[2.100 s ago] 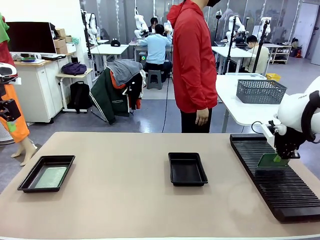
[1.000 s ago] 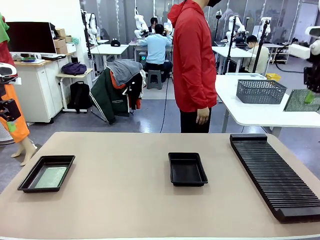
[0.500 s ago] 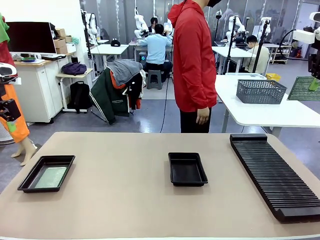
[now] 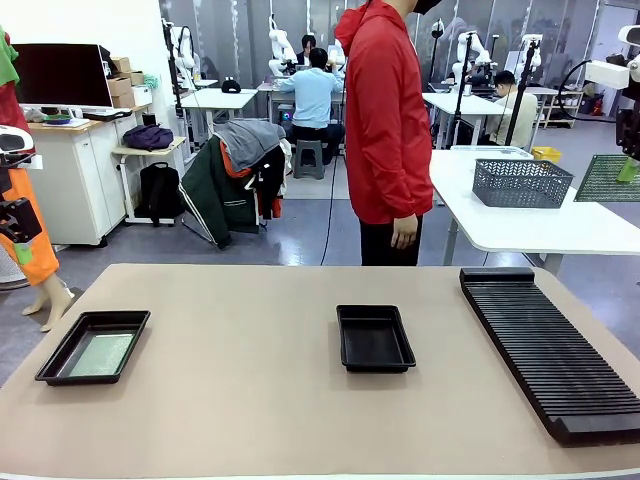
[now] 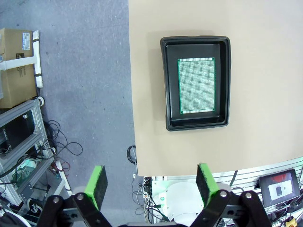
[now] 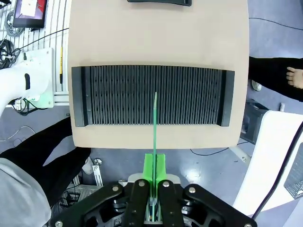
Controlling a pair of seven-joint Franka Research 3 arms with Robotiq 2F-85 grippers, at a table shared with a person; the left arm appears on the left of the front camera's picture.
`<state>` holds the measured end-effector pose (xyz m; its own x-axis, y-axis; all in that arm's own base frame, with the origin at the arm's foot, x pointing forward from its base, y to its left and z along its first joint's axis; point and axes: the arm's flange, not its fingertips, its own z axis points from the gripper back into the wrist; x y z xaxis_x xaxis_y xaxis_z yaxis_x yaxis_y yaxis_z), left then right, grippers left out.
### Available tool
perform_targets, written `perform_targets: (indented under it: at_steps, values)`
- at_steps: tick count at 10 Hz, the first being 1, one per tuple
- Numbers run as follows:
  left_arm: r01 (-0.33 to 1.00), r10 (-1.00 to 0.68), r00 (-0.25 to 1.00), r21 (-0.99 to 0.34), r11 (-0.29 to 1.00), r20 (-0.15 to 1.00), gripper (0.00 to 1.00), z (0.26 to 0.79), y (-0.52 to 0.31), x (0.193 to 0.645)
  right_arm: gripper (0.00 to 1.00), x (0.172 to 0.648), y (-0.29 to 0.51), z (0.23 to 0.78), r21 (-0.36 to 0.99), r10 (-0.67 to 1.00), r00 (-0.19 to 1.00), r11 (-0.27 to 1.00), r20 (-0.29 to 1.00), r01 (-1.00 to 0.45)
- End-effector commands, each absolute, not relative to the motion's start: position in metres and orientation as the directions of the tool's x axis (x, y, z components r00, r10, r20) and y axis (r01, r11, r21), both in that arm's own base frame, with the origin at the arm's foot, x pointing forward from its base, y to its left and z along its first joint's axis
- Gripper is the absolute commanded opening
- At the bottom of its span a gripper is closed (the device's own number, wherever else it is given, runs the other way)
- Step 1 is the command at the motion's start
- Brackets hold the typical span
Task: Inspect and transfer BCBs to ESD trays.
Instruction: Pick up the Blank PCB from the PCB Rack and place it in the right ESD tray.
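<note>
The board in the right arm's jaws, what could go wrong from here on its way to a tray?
1. The held board is pinched at one edge only, high over the slotted rack. It might slip from the jaws and drop.
2. The left tray already holds a second board, so setting this one there would stack them. The middle tray looks empty.
</note>
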<state>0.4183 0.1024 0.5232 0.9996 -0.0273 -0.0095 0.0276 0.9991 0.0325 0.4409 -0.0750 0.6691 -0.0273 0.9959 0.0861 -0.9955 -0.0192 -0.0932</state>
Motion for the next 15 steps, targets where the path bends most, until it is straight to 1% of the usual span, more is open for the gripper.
perform_targets:
  at_steps: [1,7,8,9,11,12,15]
  values:
    - [0.027,-0.027,1.0,0.034,0.999,-0.005,1.0,0.522,0.104,0.419,0.0,0.438,-0.074,0.666,-0.092,0.996,-0.028,-0.02,0.088,-0.996]
    - [0.027,-0.027,1.0,0.034,0.999,-0.005,1.0,0.522,0.104,0.419,0.0,0.438,-0.074,0.666,-0.092,0.996,-0.028,-0.02,0.088,-0.996]
    - [0.027,-0.027,1.0,0.034,0.999,-0.005,1.0,0.522,0.104,0.419,0.02,0.441,-0.075,0.669,-0.093,0.996,-0.027,-0.019,0.086,-0.995]
    - [0.027,-0.027,1.0,0.034,0.999,-0.005,1.0,0.522,0.104,0.419,0.02,0.442,-0.07,0.667,-0.074,0.991,0.042,0.052,0.128,-0.996]
    - [0.027,-0.027,1.0,0.034,0.999,-0.005,1.0,0.522,0.104,0.419,0.02,0.443,-0.049,0.662,0.009,0.965,0.197,0.199,0.174,-0.98]
    - [0.027,-0.027,1.0,0.034,0.999,-0.005,1.0,0.522,0.104,0.419,0.02,0.443,-0.033,0.658,0.078,0.935,0.303,0.293,0.186,-0.953]
    - [0.027,-0.027,1.0,0.034,0.999,-0.005,1.0,0.522,0.104,0.419,0.02,0.438,0.014,0.638,0.22,0.801,0.554,0.512,0.225,-0.83]
